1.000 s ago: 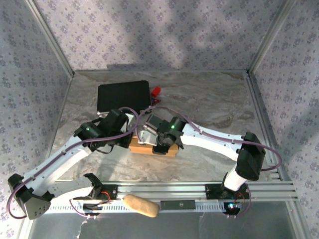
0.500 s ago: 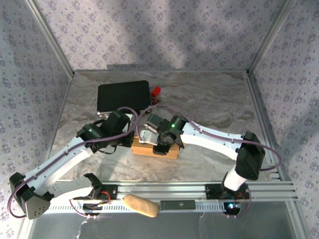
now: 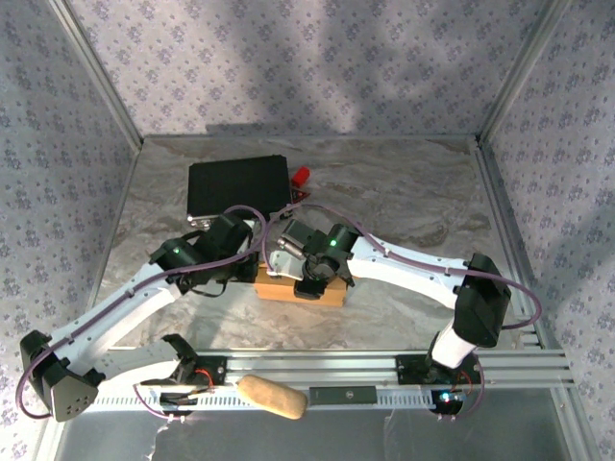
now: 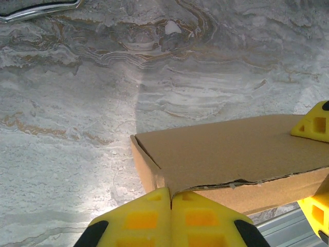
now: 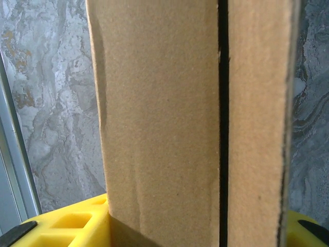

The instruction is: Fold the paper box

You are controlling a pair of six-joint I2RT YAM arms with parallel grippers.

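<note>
The left gripper (image 4: pixel 170 207) has its yellow fingers pressed flat together, and their joined tips touch the near corner of the paper box (image 4: pixel 226 149), just where a ragged cardboard edge comes down to the seam between them; I cannot tell whether any thin cardboard is nipped there. The right gripper (image 5: pixel 191 229) straddles the same box, its jaws part open with cardboard between the yellow fingers. In its wrist view a broad brown panel and a narrower strip run up between the fingers, parted by a dark slit. From the left wrist, the right gripper's fingertips (image 4: pixel 314 126) show at the box's far end, one resting on the top face and the other lower, at the near side. The box is a shallow brown carton held with its top well above the marble-patterned table (image 4: pixel 77 103), near the middle of the surface and towards the arms' side, with both wrists bent over it from left and right. Behind it, apart from it, lies a black case (image 3: pixel 238 186), with a small red object (image 3: pixel 301 177) at that case's right edge. Nearer the bases, a tan rounded lump (image 3: pixel 272 397) rests on the aluminium rail (image 3: pixel 384 370).
</note>
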